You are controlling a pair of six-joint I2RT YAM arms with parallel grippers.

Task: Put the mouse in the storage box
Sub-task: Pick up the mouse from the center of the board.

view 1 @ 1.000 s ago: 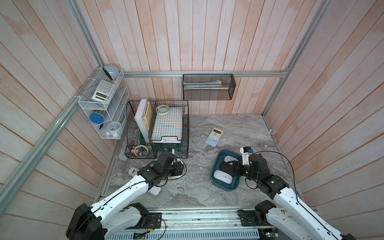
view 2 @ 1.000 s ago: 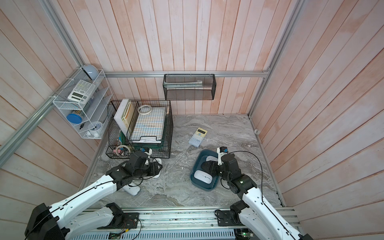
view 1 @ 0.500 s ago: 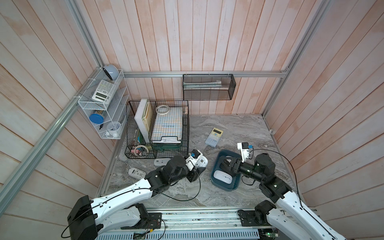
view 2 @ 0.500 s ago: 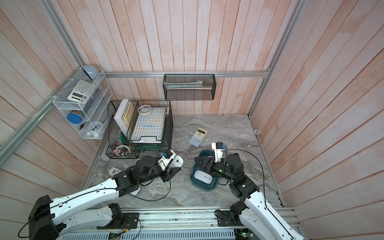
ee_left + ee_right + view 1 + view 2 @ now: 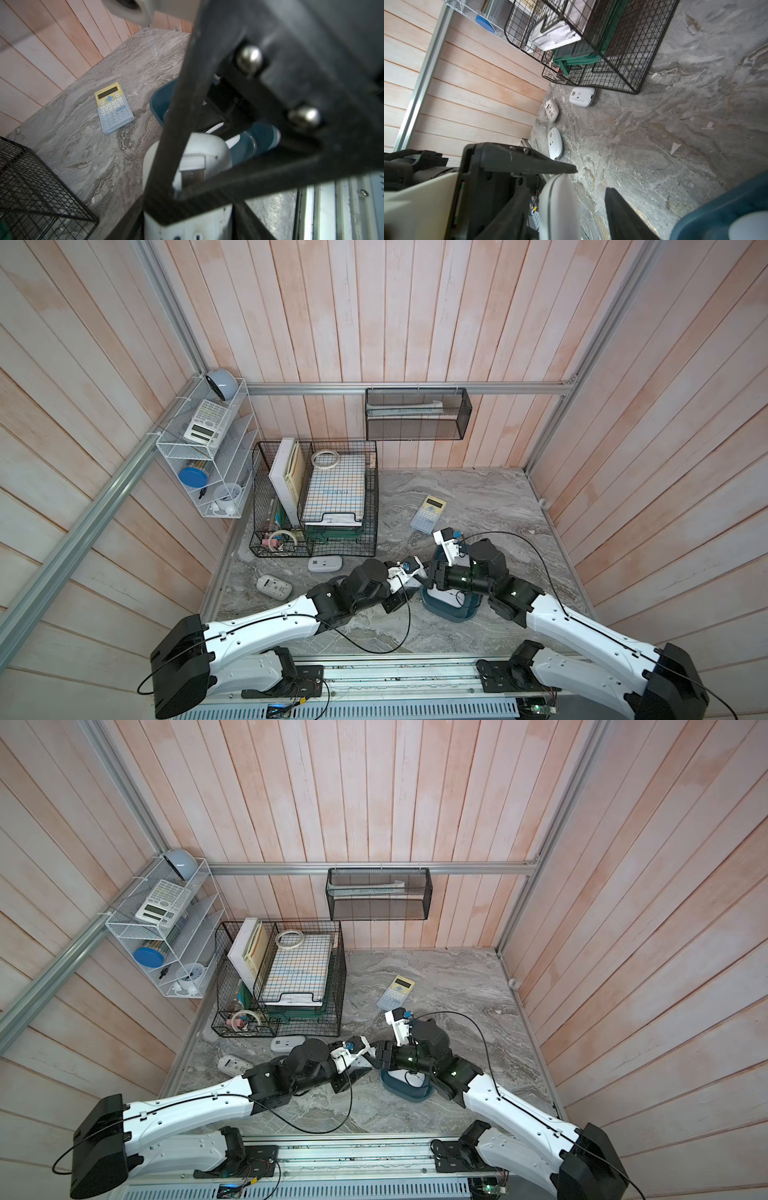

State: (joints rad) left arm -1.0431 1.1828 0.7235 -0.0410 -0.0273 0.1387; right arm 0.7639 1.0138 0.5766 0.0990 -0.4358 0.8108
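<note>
Mouse: a white mouse (image 5: 558, 207) hangs clear of the surface, held edge-on by the left gripper (image 5: 417, 580) just beside the box's left rim.
Storage box: the dark teal storage box (image 5: 451, 614) sits near the front edge of the surface, right of its middle. A stowed mouse (image 5: 442, 595) lies inside it.
Left fingers: pinching the mouse by its flanks.
Right fingers: the right gripper (image 5: 431, 577) faces the left one above the box. Its fingers are spread with the mouse between them, and a gap shows on one side (whether the other finger touches, I cannot tell).
Step in hand: probably a hand-over, or a last carry over the rim.
Doing it well: close the right fingers squarely on the free end before the left fingers let go. Keep the mouse above the rim, lower it onto bare box floor beside the stowed mouse, and release it low.
Risk: the smooth rounded shell may slip, and the crowded grippers could nudge the light box.
Left to do: a loose mouse (image 5: 325, 563) lies just in front of the wire basket (image 5: 259, 506), and a second loose mouse (image 5: 273, 585) lies nearer the left edge.
</note>
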